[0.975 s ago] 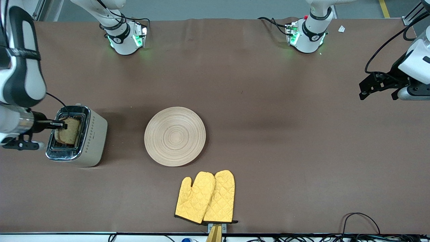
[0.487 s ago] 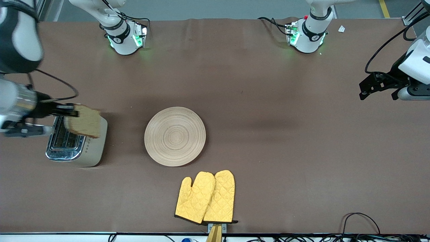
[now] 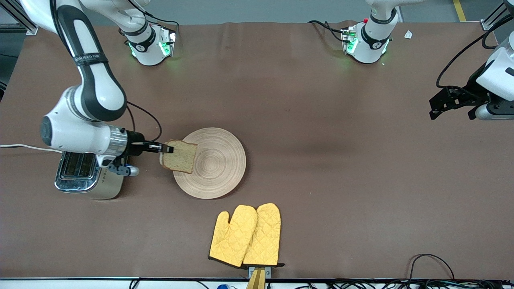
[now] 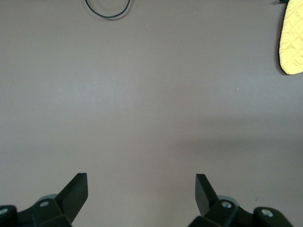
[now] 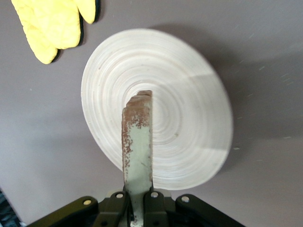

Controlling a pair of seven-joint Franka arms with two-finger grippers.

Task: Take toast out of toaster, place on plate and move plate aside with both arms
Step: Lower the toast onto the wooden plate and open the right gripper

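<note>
Right gripper (image 3: 168, 149) held the toast (image 3: 179, 156) in the air over the plate's (image 3: 219, 162) rim at the toaster end.

Its jaws were clenched on one edge of the slice, which the right wrist view showed edge-on (image 5: 138, 146) above the grooved plate (image 5: 189, 123). The plate lay on the brown bench (image 3: 321, 180), beside the toaster (image 3: 86, 176) that stood toward the right arm's end. The yellow oven mitts (image 3: 245, 236) lay nearer the front camera than the plate. The left gripper (image 3: 449, 103) waited over the left arm's end of the bench, well apart from the plate, jaws spread wide and holding nothing (image 4: 141, 191).
</note>
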